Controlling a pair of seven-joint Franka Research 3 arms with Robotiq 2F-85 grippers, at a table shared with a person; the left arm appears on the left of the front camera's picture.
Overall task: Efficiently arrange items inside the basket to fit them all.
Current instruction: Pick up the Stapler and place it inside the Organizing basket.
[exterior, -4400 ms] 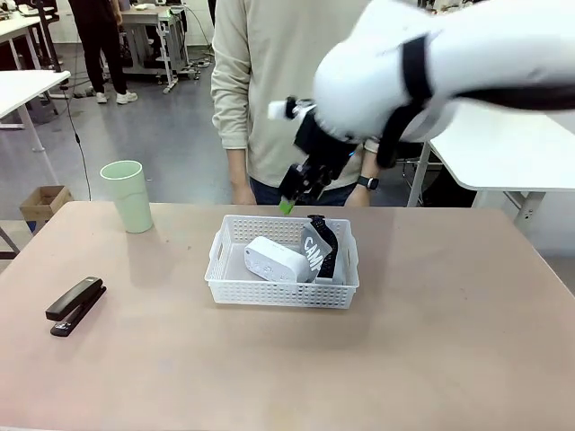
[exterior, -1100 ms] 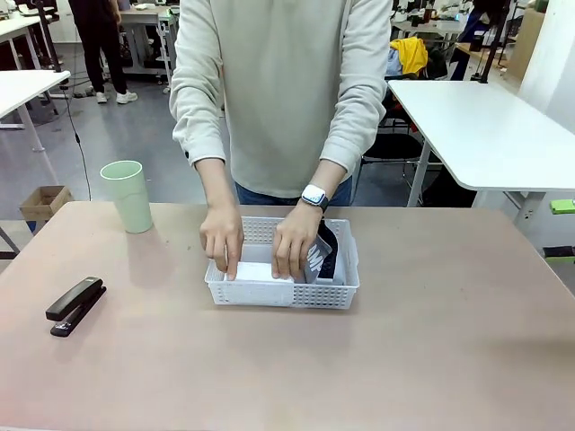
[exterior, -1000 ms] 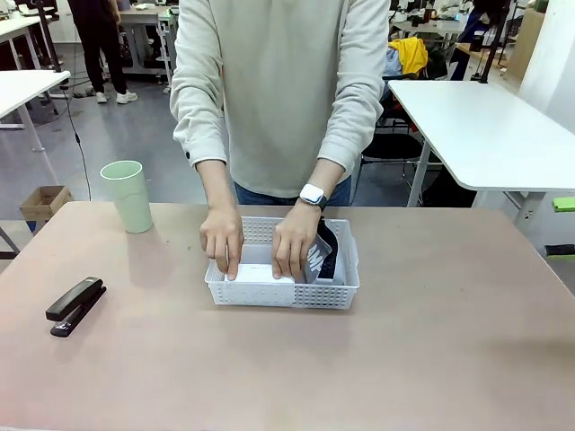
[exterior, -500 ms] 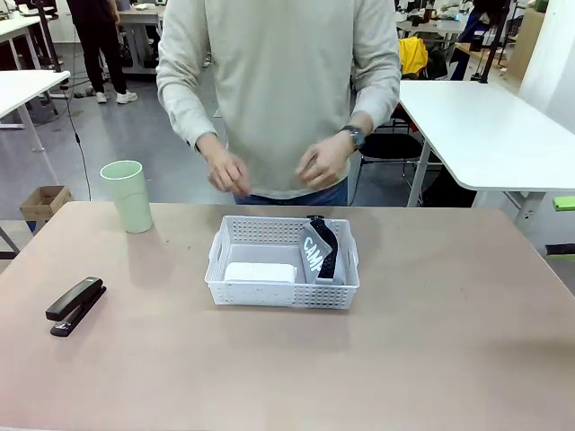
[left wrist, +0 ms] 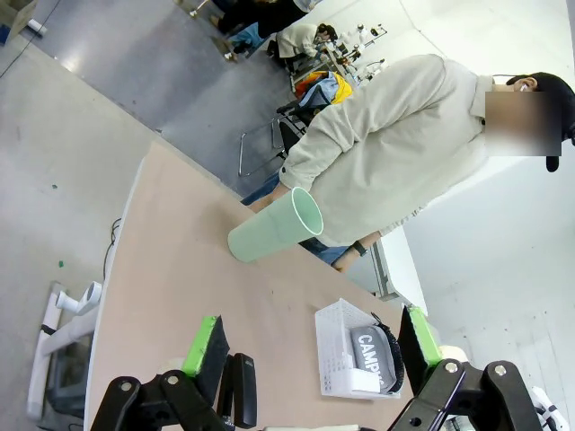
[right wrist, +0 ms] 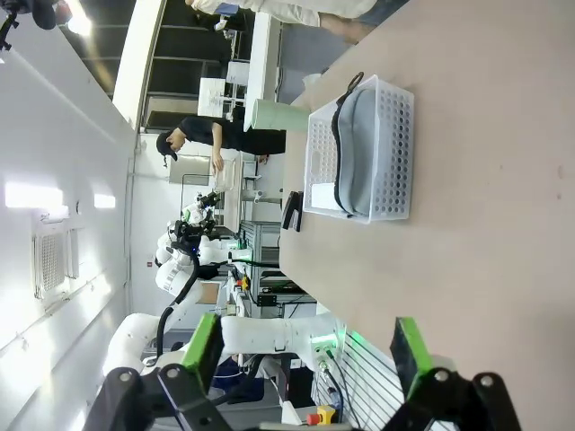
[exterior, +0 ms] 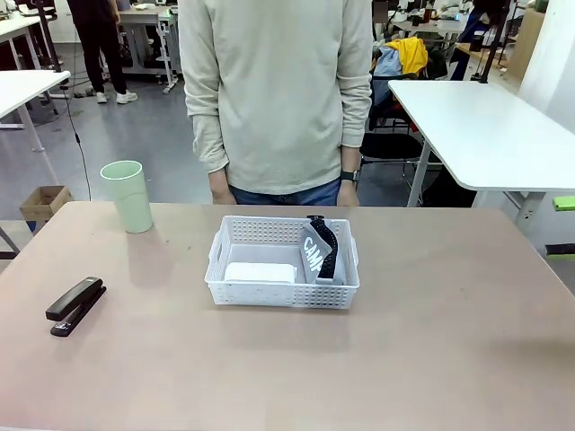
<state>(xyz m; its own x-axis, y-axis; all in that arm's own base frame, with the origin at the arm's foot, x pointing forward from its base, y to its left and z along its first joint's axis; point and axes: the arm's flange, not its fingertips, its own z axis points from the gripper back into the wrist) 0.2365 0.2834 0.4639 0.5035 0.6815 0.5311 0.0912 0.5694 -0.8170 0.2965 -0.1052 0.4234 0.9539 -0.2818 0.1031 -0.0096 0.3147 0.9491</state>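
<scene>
Progress looks about half: white box [exterior: 260, 272] and pouch [exterior: 316, 256] sit in the basket [right wrist: 393, 153], well ahead of your right gripper [right wrist: 305, 344]. Stapler [left wrist: 241, 391] lies close before your left gripper [left wrist: 311, 341], cup [left wrist: 274, 226] farther ahead, both outside. Both sets of jaws stand wide apart, holding nothing.

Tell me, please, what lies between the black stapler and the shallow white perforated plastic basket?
Nothing does: in the front view, only bare tabletop separates the black stapler from the white perforated plastic basket.

table [exterior: 449, 341]: tan | centre: basket [exterior: 281, 294] | left: cup [exterior: 127, 196] upright; stapler [exterior: 75, 305], seemingly closed
</scene>
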